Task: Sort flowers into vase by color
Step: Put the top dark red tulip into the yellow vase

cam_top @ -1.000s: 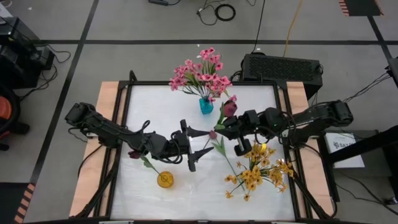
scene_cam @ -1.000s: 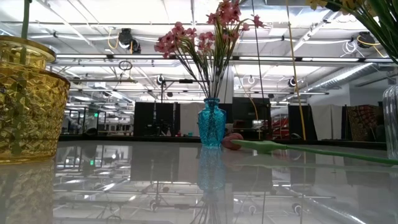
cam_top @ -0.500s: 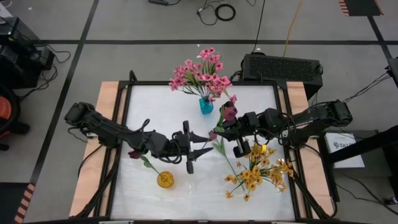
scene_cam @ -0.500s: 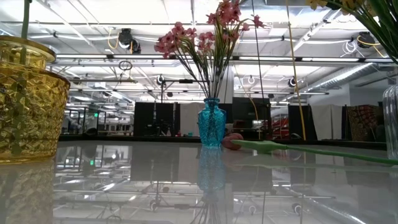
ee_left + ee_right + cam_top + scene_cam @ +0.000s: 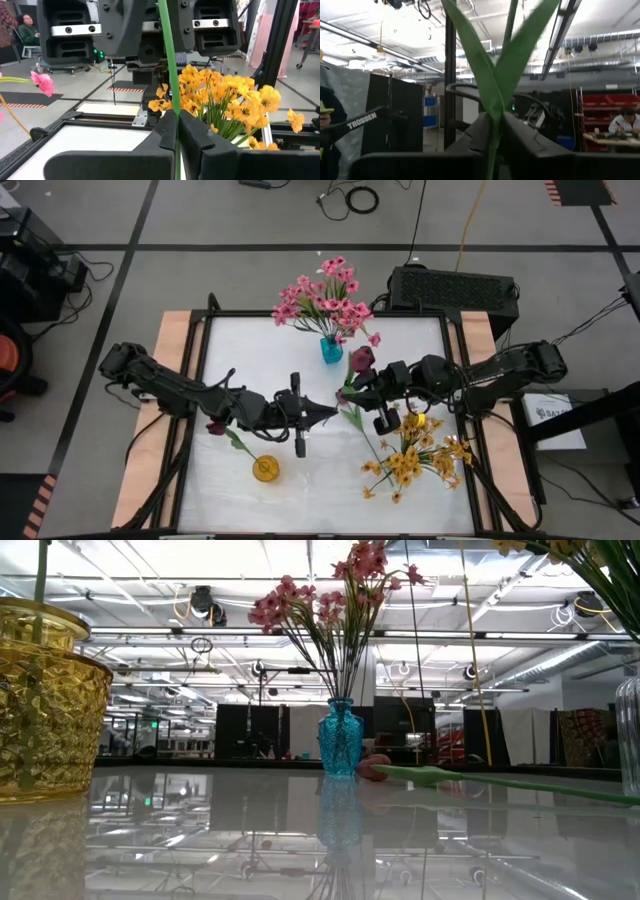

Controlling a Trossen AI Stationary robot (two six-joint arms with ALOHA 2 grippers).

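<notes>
1. Pink sprays (image 5: 325,298): standing in blue vase (image 5: 331,350) at far edge of worktop (image 5: 250,350); judged sorted.
2. Yellow sprays (image 5: 415,458): bunched at right near side, vase not made out; judged sorted.
3. Maroon tulip (image 5: 360,360): mid-worktop, stem (image 5: 169,75) clamped in left hand (image 5: 322,415) and also gripped by right hand (image 5: 352,392); unplaced.
4. Amber vase (image 5: 264,470): near left, second tulip (image 5: 222,430) standing in it; judged placed.
</notes>
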